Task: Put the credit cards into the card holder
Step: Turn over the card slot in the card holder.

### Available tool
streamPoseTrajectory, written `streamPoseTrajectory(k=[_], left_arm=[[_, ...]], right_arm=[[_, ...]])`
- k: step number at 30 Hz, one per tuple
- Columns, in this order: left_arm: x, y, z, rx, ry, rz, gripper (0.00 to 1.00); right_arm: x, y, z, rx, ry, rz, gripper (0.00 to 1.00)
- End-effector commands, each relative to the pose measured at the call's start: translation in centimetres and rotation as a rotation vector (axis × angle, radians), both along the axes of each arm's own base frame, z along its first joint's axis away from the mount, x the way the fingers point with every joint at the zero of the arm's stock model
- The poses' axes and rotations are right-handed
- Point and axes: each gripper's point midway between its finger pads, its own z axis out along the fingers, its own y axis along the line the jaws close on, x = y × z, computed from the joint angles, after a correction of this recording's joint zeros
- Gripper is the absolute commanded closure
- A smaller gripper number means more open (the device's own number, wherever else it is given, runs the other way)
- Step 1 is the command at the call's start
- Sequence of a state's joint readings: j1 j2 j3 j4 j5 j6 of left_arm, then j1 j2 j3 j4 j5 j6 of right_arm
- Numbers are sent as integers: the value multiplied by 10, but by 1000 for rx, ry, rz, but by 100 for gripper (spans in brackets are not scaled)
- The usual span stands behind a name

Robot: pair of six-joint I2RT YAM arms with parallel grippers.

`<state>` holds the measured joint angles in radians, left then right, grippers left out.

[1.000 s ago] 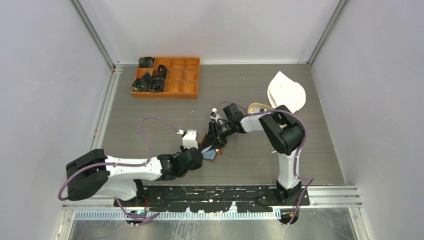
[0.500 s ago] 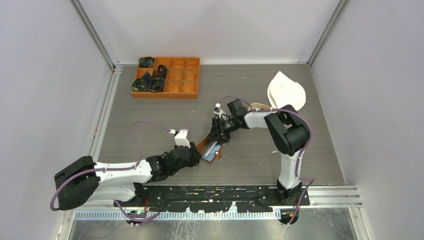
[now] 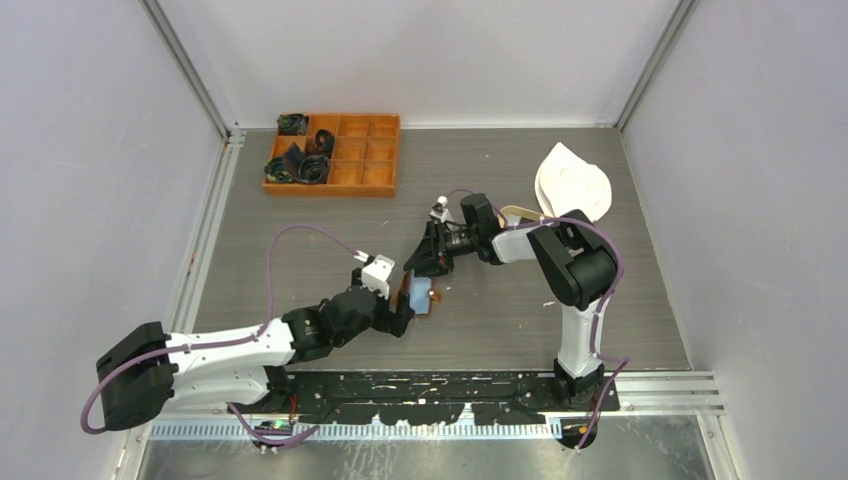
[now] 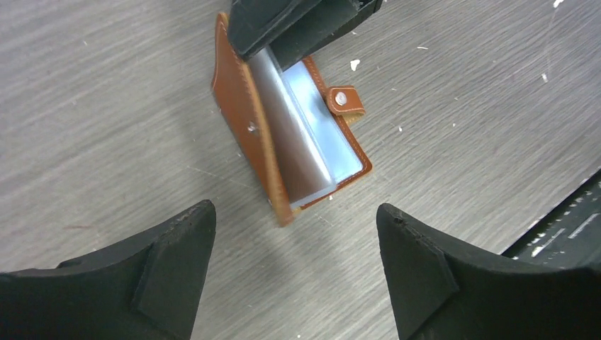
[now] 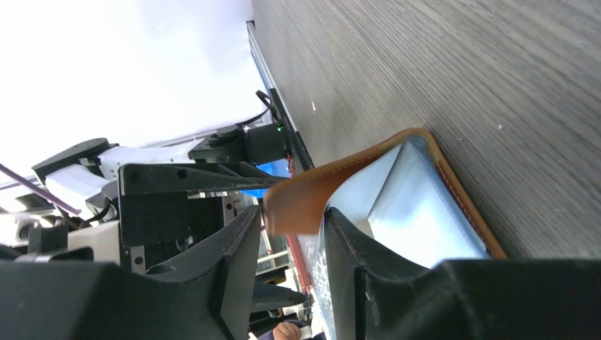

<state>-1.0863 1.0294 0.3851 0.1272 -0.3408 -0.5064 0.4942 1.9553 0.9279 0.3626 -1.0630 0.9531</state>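
Tabletop scene seen from above: two black-and-white robot arms meet over a grey, wood-grained table (image 3: 300,240).

Between them is a small brown leather card holder (image 3: 418,295) with pale stitching along its edges. It is open like a book. One cover lies flat on the table and the other is tilted up.

The right gripper (image 3: 425,262) is part open around the raised cover. In the right wrist view the leather flap (image 5: 305,202) passes between the two black fingers (image 5: 234,262). From above, the gripper's body hides the flap's edge.

Inside the holder are glossy grey-blue sheets (image 4: 312,134), smooth and reflective. Whether they are cards or clear pocket sleeves cannot be told. A short leather tab with a round metal stud (image 4: 345,100) sticks out from the flat cover.

The left gripper (image 4: 296,212) stands just beside the holder's near corner. Its matte black wedge-shaped fingers (image 4: 177,255) are spread wide, with nothing between them and touching nothing.

At the far left sits an orange plastic box (image 3: 350,189) divided into square compartments. Dark crumpled items (image 3: 300,160) in its left cells are too small to make out. At the far right a white oval object (image 3: 575,185) is partly covered by the right arm.
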Motion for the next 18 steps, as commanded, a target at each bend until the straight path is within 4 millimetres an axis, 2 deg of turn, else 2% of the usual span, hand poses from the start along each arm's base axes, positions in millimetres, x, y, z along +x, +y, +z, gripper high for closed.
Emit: streamPoseTrajectory(k=[1, 5, 10, 18], left_arm=[[20, -5, 17, 125, -109, -26, 16], [33, -2, 18, 236, -92, 31, 16], [38, -14, 15, 248, -36, 56, 16], [48, -18, -4, 336, 36, 126, 28]], right_arm=[[6, 4, 16, 59, -23, -4, 56], [6, 3, 9, 37, -13, -2, 57], [6, 9, 6, 48, 12, 5, 57], [3, 12, 12, 65, 11, 18, 58]])
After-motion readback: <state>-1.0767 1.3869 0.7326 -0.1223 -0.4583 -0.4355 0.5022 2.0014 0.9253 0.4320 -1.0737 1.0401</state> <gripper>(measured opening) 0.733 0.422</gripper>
